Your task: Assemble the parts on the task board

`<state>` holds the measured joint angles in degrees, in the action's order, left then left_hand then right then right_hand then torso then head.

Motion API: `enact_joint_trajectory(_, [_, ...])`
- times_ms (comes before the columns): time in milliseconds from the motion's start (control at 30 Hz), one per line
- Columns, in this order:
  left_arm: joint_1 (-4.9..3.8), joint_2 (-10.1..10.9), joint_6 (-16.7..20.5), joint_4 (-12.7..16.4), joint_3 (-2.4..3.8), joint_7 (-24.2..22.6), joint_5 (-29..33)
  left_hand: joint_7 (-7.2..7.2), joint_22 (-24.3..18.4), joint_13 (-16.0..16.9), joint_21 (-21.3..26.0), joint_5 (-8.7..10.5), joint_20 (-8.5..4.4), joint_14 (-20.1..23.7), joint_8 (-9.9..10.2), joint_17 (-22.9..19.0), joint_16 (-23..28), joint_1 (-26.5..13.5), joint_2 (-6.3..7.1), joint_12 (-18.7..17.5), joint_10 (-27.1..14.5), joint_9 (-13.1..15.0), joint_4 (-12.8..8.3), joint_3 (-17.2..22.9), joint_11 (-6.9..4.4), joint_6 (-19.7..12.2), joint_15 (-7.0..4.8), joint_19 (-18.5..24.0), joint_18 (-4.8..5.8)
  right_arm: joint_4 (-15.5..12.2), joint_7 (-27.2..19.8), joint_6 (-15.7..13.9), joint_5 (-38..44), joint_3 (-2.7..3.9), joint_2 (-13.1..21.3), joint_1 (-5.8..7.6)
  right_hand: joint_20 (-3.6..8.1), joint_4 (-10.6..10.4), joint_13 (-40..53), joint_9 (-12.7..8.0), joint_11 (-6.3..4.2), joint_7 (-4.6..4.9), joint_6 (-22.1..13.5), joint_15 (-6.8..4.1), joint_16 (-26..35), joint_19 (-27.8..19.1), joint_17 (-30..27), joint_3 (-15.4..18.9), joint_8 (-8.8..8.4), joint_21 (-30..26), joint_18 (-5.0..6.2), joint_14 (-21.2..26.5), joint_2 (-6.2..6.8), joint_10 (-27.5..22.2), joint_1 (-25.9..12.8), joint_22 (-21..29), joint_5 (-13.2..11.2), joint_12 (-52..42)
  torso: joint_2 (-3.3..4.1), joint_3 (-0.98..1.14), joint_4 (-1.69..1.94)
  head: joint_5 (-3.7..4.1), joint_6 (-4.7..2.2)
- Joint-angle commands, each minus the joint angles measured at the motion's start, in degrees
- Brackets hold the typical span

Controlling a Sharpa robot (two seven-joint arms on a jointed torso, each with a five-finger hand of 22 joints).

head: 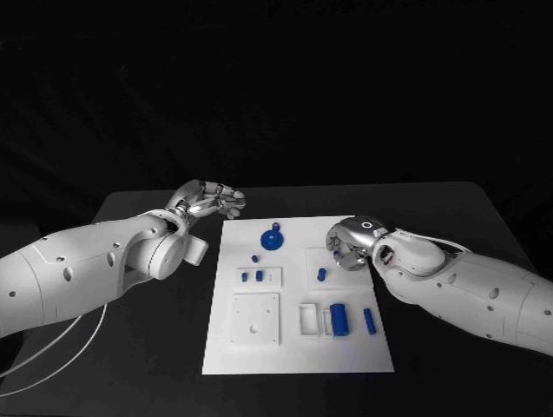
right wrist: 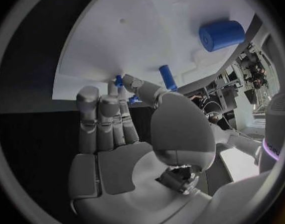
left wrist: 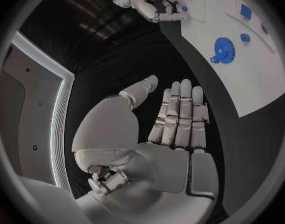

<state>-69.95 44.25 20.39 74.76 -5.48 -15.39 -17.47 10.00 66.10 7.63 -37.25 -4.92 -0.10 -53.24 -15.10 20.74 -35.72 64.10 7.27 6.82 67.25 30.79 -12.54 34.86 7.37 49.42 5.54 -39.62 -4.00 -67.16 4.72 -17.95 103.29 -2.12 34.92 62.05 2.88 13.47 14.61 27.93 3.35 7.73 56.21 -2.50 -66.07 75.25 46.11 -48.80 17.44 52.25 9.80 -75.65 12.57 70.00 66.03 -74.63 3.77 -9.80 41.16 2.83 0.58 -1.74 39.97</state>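
Left hand (head: 211, 201): upper left of task board (head: 299, 347), fingers loosely spread, holding nothing | Right hand (head: 349, 243): at board's right edge, fingers curled, empty | blue gear (head: 273, 239): board's upper centre

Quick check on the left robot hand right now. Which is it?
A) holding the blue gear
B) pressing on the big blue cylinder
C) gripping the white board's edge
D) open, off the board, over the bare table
D. The left robot hand has its fingers stretched out and apart with nothing in them, over the black table beside the white board; the blue gear lies untouched on the board.
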Motion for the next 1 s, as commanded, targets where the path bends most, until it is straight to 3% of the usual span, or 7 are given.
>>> enact_joint_trajectory(33, [-0.1, 0.0, -1.0, 0.2, 0.05, -0.9, 0.6, -0.13, -0.1, -0.1, 0.4, 0.24, 0.12, -0.1, -0.3, 0.1, 0.4, -0.1, -0.67, -0.4, -0.3, -0.1, 0.0, -0.4, -0.04, -0.4, 0.21, 0.0, 0.48, 0.1, 1.6, 1.1, 3.1, -0.27, 0.0, -0.48, 0.66, 0.0, 0.5, 0.2, -0.06, -0.32, 1.1, -0.65, -0.4, 0.1, -0.1, -1.1, 0.57, 0.3, 5.2, 0.2, -0.42, 1.2, 0.7, -0.3, -0.6, -0.6, -0.04, 0.03, -0.06, -0.05, 0.14])
enact_joint_trajectory(167, [-0.11, 0.0, -1.1, 0.2, 0.05, -0.7, 0.6, -0.12, -0.1, -0.1, 0.4, 0.28, 0.12, -0.2, -0.3, 0.1, 0.5, -0.1, -0.67, -0.4, -0.3, -0.1, 0.0, -0.4, -0.04, -0.4, 0.2, 0.0, 0.47, 0.0, 2.4, 1.4, 4.3, -0.3, 0.0, -0.49, 0.84, 0.3, 1.8, 0.6, -0.92, -1.16, 3.0, -1.48, -0.5, -0.1, -0.3, -2.1, 1.58, 0.6, 5.2, 0.3, -0.93, 3.3, 0.9, -0.7, -0.8, -1.7, -0.02, 0.02, -0.07, -0.09, 0.37])
enact_joint_trajectory(500, [-0.13, 0.2, -1.2, 0.3, 0.05, -0.4, 0.6, -0.09, 0.0, -0.2, 0.6, 0.37, 0.13, -0.2, -0.3, 0.3, 0.8, -0.1, -0.62, -0.4, -0.4, -0.1, -0.2, -0.5, 0.01, -0.6, 0.22, 0.0, 0.45, -0.1, 4.3, 1.2, 7.1, -0.49, 0.1, -0.49, 0.83, 0.4, 2.3, 0.7, -0.96, -1.23, 3.1, -1.53, -0.5, -0.2, -0.4, -2.4, 1.6, 0.6, 5.2, 0.4, -0.3, 3.2, 0.6, -0.9, -0.8, -1.6, -0.04, 0.07, -0.13, 0.03, 0.61])
enact_joint_trajectory(1000, [-0.14, 0.4, -1.3, 0.3, 0.05, -0.2, 0.6, 0.08, 0.0, -0.3, 0.9, 0.41, 0.24, -0.1, -0.2, 0.6, 1.6, -0.2, -0.61, -0.6, -0.8, -0.3, -0.3, -0.6, 0.17, -1.0, 0.35, 0.1, 0.49, -1.0, 6.0, 2.8, 10.6, -1.4, 0.2, -0.48, 0.77, 0.2, 2.8, 0.5, -0.77, -1.16, 3.0, -1.34, -0.4, -0.3, -0.8, -3.3, 1.31, 0.5, 5.2, 0.5, 1.27, 2.7, 0.8, -0.9, -0.6, -1.1, -0.08, -0.01, -0.08, 0.4, 0.83])
